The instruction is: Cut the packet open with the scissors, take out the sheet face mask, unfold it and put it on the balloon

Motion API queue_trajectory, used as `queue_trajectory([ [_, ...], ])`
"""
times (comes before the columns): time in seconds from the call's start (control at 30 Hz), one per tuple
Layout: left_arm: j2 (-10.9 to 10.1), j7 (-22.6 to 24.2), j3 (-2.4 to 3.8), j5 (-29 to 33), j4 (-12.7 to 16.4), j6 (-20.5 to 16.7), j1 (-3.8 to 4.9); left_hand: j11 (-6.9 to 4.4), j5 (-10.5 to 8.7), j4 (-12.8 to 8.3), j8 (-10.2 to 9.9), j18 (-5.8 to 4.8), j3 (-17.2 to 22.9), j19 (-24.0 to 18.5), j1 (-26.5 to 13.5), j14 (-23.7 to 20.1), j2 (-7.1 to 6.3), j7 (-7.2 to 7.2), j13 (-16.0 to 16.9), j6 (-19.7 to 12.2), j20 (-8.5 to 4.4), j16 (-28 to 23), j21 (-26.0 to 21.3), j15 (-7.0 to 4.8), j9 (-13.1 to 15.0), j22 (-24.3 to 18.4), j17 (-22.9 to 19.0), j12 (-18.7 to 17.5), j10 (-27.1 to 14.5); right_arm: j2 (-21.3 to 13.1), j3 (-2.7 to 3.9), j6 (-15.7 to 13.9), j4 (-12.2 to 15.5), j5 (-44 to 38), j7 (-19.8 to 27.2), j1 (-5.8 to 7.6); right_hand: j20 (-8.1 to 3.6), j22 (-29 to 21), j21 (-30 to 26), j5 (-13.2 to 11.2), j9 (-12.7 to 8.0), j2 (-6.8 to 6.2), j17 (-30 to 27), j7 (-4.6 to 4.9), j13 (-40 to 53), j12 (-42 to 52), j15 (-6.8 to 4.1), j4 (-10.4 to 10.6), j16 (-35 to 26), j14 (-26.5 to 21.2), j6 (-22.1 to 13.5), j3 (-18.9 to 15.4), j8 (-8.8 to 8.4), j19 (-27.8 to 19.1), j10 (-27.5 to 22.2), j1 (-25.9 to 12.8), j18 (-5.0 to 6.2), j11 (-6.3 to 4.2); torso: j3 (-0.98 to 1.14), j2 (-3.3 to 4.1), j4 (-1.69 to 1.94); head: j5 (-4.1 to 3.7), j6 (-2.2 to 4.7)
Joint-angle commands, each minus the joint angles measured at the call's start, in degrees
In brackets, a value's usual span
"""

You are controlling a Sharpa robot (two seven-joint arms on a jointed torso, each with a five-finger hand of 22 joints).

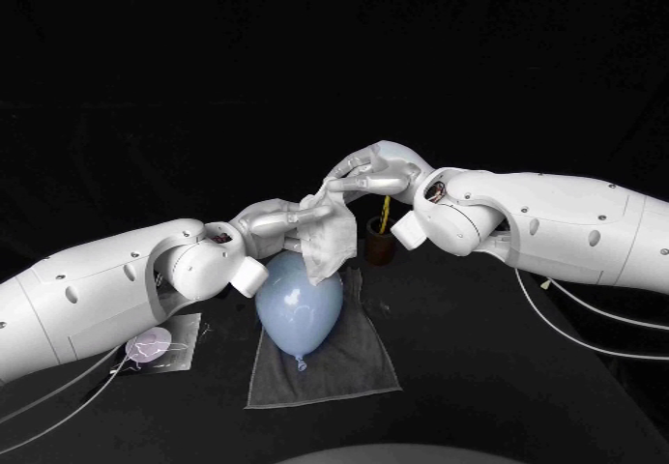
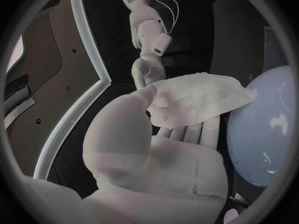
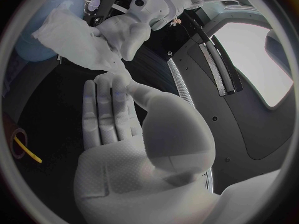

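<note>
Now, mask's place: the sheet face mask (image 1: pixel 329 240) hangs in the air between both hands, partly unfolded and crumpled; its lower edge is just above the far end of the balloon (image 1: pixel 297 307)
Left hand: the left hand (image 1: pixel 272 224) has its thumb and fingers (image 2: pixel 184 133) open around the mask's left side; the sheet drapes over them
Right hand: the right hand (image 1: pixel 369 174) pinches the mask's upper corner between thumb and a finger; its other fingers lie straight
Balloon: pale blue, lying on a grey cloth (image 1: pixel 334 372) on the surface (image 1: pixel 474 387), knot toward the near side; likely light, springy and ready to roll
Packet: what seems to be the packet (image 1: pixel 157 346) lies near left, well apart from the mask
Handling: the mask looks thin and limp, probably wet; it should cling to itself and may tear if pulled hard; best held by opposite outer edges, spread gently, then lowered without nudging the balloon
Holder: a brown cup (image 1: pixel 379 246) with a yellow handle in it stands just right of the mask
</note>
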Motion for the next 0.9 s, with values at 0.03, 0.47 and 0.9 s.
queue_trajectory([
  [0.03,0.1,0.4,0.05,1.3,0.1,1.8,0.06,-0.33,-0.25,-0.8,0.1,0.56,0.1,0.9,2.7,2.3,0.51,0.01,0.1,0.6,-0.17,0.4,-0.3,-0.66,0.1,0.0,0.5,-0.3,1.2,0.2,0.05,0.5,-0.1,0.0,0.3,-0.01,-0.01,0.1,0.4,0.4,0.1,0.39,0.0,-0.06,0.1,-0.3,0.25,-0.3,-0.2,-0.1,0.4,-0.1,0.17,-0.5,-0.4,-0.1,0.65,-0.1,0.0,0.03,-0.03,-0.06,-0.05],
  [0.47,0.2,0.9,0.05,1.6,0.2,2.7,0.06,-1.35,-0.22,-4.2,0.4,0.59,5.1,5.7,9.4,8.6,1.77,-0.41,0.1,3.9,-2.49,1.0,0.4,-2.42,0.1,0.4,2.3,-1.5,6.3,0.9,0.02,0.0,-1.0,0.9,0.3,-0.1,0.07,0.1,0.4,0.4,0.1,0.35,0.0,0.01,0.1,-0.4,0.34,-0.2,-0.3,-0.2,0.1,-0.3,0.14,-0.7,-0.6,-0.4,0.64,0.0,0.01,0.03,-0.01,-0.06,-0.23],
  [0.9,0.2,3.2,0.06,1.9,0.2,1.0,0.06,-4.06,-0.26,-8.7,2.4,0.34,8.4,9.5,12.0,15.0,3.26,-1.35,0.6,10.5,-5.16,5.0,2.0,-5.32,1.1,0.8,6.6,-1.6,14.5,1.4,-0.08,1.2,-1.3,2.0,-0.2,-0.2,1.0,-0.2,-0.7,0.4,0.0,0.15,-0.1,1.42,-0.5,-2.4,1.49,-0.3,-1.4,-2.7,-2.8,-0.6,-0.72,-3.0,-4.7,-1.2,0.57,1.47,-0.02,0.0,0.0,0.05,-0.35],
])
